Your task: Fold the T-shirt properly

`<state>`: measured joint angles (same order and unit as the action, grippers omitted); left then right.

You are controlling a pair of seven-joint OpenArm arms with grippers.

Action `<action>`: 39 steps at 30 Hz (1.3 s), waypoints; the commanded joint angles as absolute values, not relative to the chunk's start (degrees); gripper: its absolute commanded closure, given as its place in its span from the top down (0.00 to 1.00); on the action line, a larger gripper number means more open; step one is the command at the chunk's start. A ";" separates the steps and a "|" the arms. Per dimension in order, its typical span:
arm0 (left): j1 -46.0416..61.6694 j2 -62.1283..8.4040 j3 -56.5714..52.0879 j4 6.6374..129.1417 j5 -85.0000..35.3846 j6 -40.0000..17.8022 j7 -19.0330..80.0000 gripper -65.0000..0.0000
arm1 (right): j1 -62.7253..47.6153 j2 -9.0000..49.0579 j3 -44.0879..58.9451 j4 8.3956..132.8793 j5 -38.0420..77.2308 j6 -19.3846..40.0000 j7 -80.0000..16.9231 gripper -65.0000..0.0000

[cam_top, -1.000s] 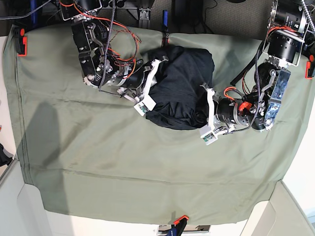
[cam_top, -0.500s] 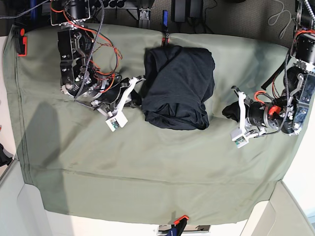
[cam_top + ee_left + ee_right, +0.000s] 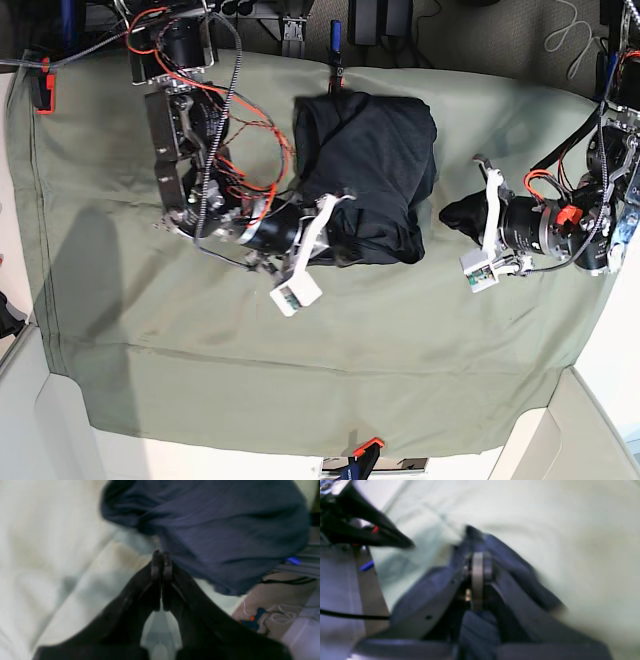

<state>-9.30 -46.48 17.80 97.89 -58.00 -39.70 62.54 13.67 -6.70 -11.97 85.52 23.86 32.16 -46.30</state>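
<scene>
Right gripper [image 3: 338,236] reaches in high from screen-left of base view, wrist slanting down, jaws pressed together at lower-left edge of T-shirt [image 3: 370,170]; dark cloth lies around jaws, grip on it unclear.

Left gripper [image 3: 455,213] on opposite side, jaws together, tips just beside shirt's edge, nothing between them.

T-shirt folded, on olive-green sheet [image 3: 300,330], between both jaws.

Half second back: right gripper stood clear of shirt; now at its edge. Left arm nearer too.

No readable writing.
</scene>
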 commanded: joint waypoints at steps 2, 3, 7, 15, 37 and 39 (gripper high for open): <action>-8.45 -46.70 17.17 100.16 -59.44 -40.00 61.95 0.00 | 16.08 -7.60 -14.52 83.40 21.50 32.21 -43.48 0.00; -7.57 -46.17 17.17 100.68 -59.53 -40.00 61.95 0.00 | 16.95 -7.68 -15.79 81.47 20.69 32.12 -42.76 0.00; -3.01 -42.30 17.17 101.06 -59.51 -40.00 61.52 0.00 | 20.18 -7.64 -18.24 73.41 18.61 32.12 -41.50 0.00; 2.07 -34.65 17.19 96.64 -48.10 -40.00 53.56 0.00 | 22.50 -5.87 -18.02 65.01 10.55 31.24 -36.03 0.00; 0.86 -36.58 16.03 102.21 -45.10 -40.00 53.67 0.00 | 22.65 -3.18 -10.13 78.19 19.27 31.29 -40.86 0.00; 1.26 -38.24 16.03 103.92 -46.26 -40.00 54.59 0.00 | 22.63 -3.16 -10.13 82.56 20.23 31.29 -43.09 0.00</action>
